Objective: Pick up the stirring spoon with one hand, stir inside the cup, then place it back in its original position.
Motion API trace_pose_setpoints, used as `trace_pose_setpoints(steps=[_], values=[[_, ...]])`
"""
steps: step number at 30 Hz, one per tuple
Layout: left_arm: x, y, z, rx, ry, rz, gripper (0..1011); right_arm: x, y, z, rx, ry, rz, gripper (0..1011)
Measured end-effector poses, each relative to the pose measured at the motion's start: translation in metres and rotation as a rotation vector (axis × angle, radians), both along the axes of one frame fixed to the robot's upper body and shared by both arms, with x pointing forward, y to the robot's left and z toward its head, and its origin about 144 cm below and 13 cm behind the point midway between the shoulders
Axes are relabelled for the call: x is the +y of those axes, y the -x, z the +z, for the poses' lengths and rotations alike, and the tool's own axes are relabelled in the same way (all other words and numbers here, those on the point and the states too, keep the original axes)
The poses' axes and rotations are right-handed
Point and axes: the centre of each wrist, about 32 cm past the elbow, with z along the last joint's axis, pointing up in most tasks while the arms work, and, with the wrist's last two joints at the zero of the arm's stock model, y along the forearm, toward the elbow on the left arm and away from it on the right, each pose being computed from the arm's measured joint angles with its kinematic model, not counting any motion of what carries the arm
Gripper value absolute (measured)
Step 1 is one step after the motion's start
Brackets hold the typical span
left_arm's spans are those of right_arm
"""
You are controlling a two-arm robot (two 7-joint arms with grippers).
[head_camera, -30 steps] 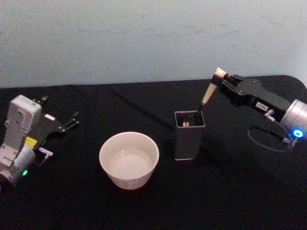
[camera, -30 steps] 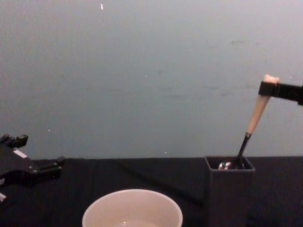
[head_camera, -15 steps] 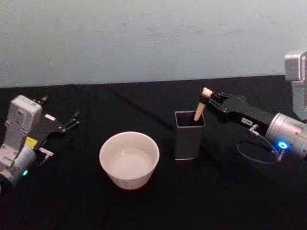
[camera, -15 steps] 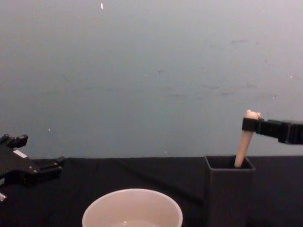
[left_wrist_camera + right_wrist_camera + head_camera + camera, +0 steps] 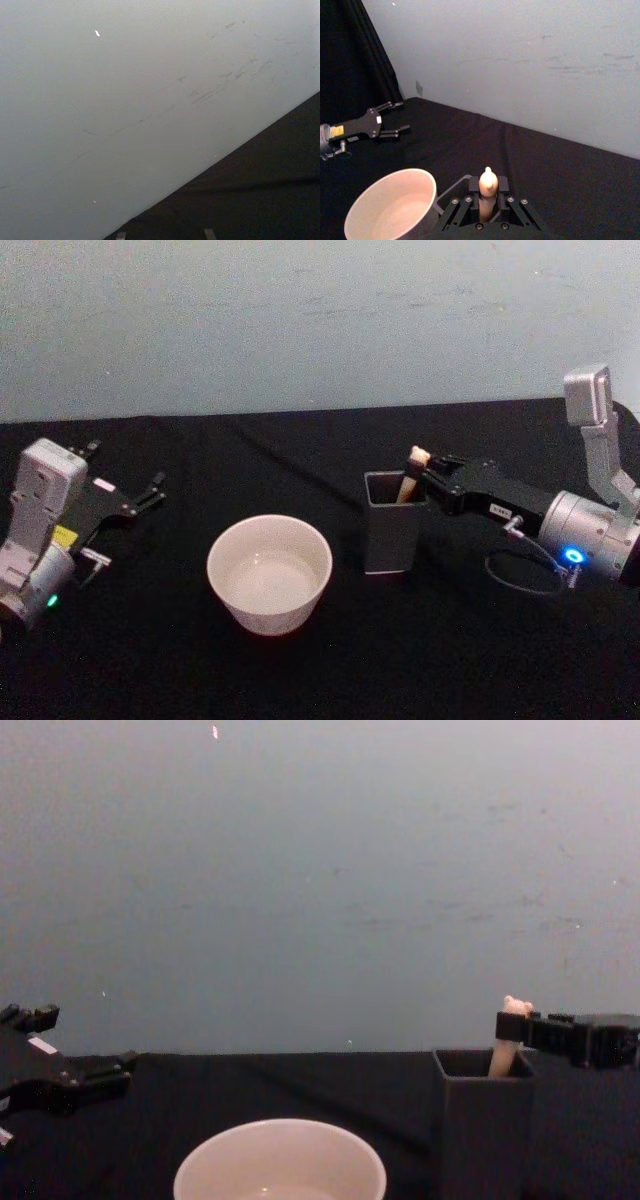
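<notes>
The stirring spoon point(image 5: 409, 478) stands in the dark grey square holder point(image 5: 392, 530), leaning a little. Just its beige handle and bear-head top point(image 5: 515, 1008) rise above the rim. My right gripper point(image 5: 422, 473) reaches in from the right and is shut on the handle just under that top, which the right wrist view shows between the fingers point(image 5: 488, 184). The wide cream-white cup point(image 5: 268, 572) sits left of the holder, with nothing in it. My left gripper point(image 5: 128, 480) rests open at the far left, away from both.
A black cloth point(image 5: 330, 670) covers the table, and a pale wall point(image 5: 300, 320) runs behind it. A thin black cable point(image 5: 520, 575) loops by my right wrist. Between the cup point(image 5: 280, 1165) and the holder point(image 5: 480, 1120) there is a narrow gap.
My right gripper has come down and slightly left with the spoon. The metal stem and most of the handle have sunk into the holder. The left arm has not moved.
</notes>
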Motion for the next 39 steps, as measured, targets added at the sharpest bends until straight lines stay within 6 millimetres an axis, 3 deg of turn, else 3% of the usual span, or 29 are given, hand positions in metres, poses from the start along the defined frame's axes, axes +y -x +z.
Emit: trace_pose_setpoints(steps=[39], values=[[0.0000,0.0000,0.0000,0.000,0.000,0.000,1001,0.0005,-0.0011,-0.0052,0.019,0.024,-0.006,214]])
